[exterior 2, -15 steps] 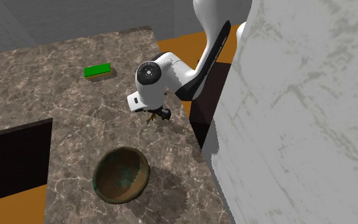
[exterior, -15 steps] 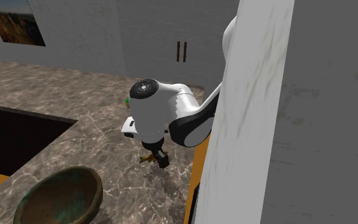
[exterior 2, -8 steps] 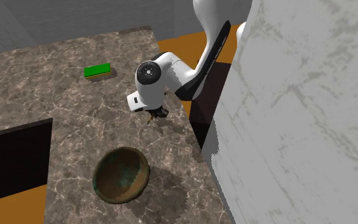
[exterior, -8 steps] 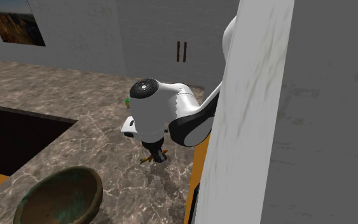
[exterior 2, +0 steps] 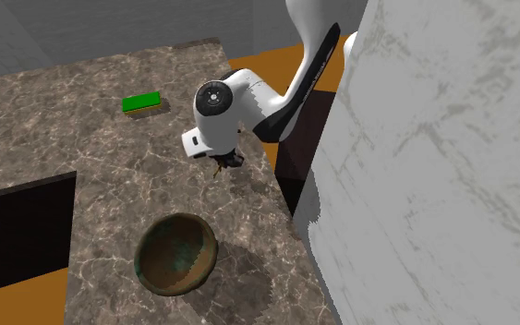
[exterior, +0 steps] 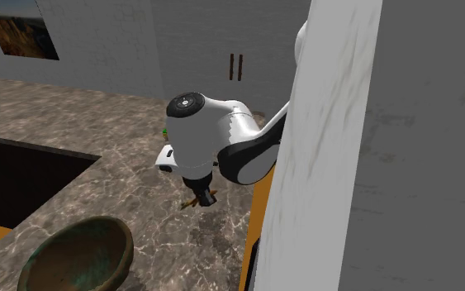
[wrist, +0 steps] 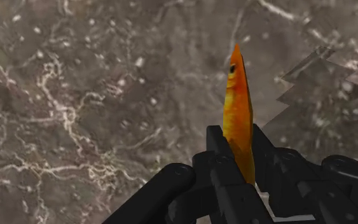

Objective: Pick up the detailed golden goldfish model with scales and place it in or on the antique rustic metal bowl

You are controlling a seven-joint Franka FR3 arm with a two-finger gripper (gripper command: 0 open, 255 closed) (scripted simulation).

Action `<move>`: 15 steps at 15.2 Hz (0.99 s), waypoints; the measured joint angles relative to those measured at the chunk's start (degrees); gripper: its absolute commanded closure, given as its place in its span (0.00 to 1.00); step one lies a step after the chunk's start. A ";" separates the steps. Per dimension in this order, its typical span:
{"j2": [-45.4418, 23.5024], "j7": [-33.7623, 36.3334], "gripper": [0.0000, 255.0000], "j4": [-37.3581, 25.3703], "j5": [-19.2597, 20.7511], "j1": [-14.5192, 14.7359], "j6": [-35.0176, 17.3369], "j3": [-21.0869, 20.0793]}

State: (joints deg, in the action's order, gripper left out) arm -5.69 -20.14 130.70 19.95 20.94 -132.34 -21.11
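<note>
Lifting off now: the goldfish [wrist: 236, 95] is coming up with the gripper [wrist: 237, 137], which sits a touch higher than a second ago. The fish now hangs clear of the counter [wrist: 75, 95]. That looks like the pick done and the carry about to start. The fish is a thin blade of orange and gold seen edge-on, with a dark eye near the tip that points away from the hand. I can't make out any scales from here. The two black fingers pinch its rear half, one on each flank. In the second exterior view the gripper [exterior 2: 227, 162] hovers near the counter's edge, and the bowl [exterior 2: 141, 249] waits well apart, empty, dull brown with green patches. A green block [exterior 2: 142, 102] lies farther off, out of the way.
</note>
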 measured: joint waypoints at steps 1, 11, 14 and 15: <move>0.83 -0.48 1.00 0.12 -0.59 -0.04 0.57 -0.11; 5.88 -4.34 1.00 -2.28 -4.59 -0.12 7.07 -0.46; 7.35 -5.61 1.00 -3.50 -5.69 -0.14 9.46 -0.41; 7.70 -5.76 1.00 -3.90 -5.96 -0.06 10.18 -0.47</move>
State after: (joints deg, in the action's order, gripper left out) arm 2.01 -25.90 126.80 13.98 20.87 -122.16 -21.59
